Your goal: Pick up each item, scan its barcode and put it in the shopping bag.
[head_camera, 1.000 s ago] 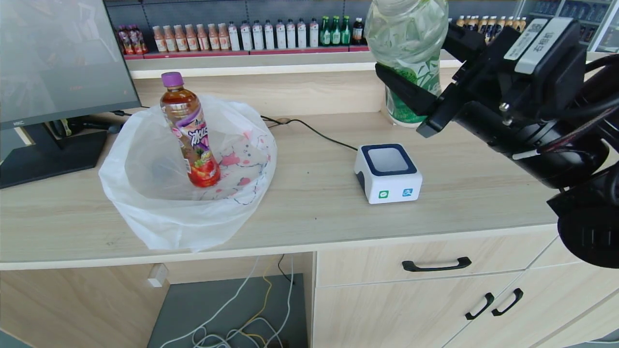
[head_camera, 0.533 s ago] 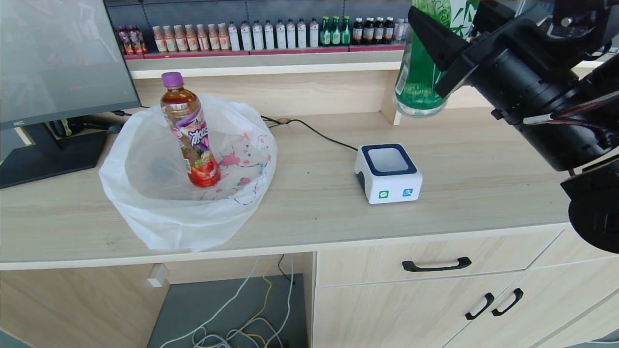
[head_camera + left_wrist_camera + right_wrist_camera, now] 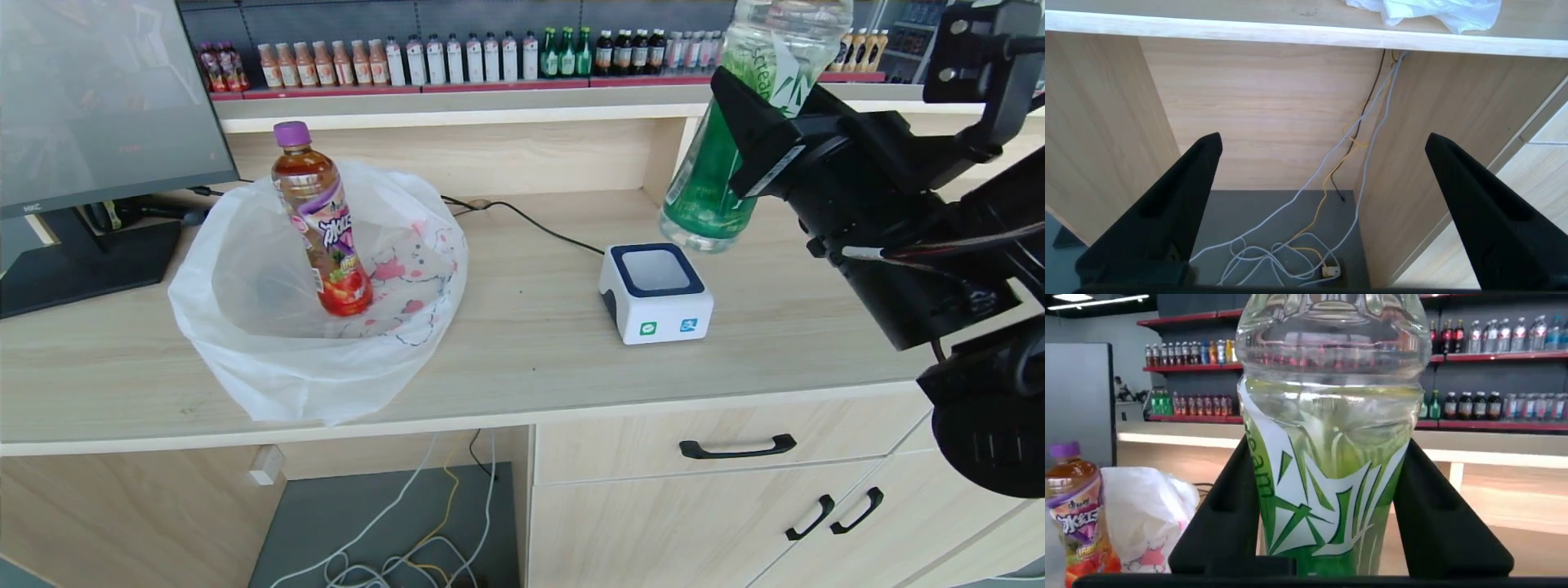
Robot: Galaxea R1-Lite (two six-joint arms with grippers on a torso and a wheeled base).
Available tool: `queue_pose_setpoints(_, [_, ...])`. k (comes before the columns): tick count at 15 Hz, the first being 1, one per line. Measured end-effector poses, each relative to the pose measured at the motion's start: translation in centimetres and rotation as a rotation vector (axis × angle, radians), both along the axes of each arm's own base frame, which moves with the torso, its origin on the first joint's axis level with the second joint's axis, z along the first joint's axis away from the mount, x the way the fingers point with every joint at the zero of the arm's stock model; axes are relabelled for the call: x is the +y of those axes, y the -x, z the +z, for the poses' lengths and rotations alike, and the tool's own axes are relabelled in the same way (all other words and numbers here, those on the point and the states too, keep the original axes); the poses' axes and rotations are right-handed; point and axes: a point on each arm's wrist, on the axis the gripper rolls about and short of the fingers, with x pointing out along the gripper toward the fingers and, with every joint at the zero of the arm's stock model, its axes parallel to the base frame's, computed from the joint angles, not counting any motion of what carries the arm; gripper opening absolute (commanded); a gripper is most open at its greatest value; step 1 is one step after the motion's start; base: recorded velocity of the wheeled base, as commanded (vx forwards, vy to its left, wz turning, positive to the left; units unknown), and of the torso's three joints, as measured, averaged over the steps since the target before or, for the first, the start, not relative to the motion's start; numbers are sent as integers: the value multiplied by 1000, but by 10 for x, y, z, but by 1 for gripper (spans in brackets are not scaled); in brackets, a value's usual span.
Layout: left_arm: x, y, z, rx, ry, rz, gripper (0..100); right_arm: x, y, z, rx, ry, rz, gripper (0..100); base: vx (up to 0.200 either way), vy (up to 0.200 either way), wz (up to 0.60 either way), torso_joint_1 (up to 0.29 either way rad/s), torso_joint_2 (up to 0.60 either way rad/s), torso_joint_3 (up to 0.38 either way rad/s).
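— Lower now, isn't it? Since a second ago the green bottle point(image 3: 718, 163), already held in the air, has risen toward the top right of the frame, then come back down and leftward.
— Yes. Its base hangs in the air just at the upper right corner of the scanner point(image 3: 655, 291), tilted, not yet over the window. I cannot tell where its barcode faces.
— So how far along are we?
— One tea bottle point(image 3: 322, 229) already leans in the shopping bag point(image 3: 245, 343), left of centre in the head view, so I judge that item finished. This second one is picked up, with scanning and bagging left.
— And the grip?
— The right gripper point(image 3: 1329, 482) has its fingers point(image 3: 1221, 523) pressed against both sides of the bottle's labelled middle, closed only as far as the bottle's width allows.
— The other arm?
— The left gripper point(image 3: 1323, 143) sits in front of the counter, fingers spread wide, holding nothing, with loose cables point(image 3: 1290, 249) beyond them.
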Motion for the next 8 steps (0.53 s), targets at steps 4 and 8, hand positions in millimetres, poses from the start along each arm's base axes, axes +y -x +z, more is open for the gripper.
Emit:
queue_pose_setpoints(4, [0,0,0,0,2,1,100,3,-9,-20,55,9,9,0,0,0,0,0,0,0])
queue_pose_setpoints(8, [0,0,0,-1,4,0,100,6,-4,-25,78,-5,45,0,0,150,0,-1,4,4])
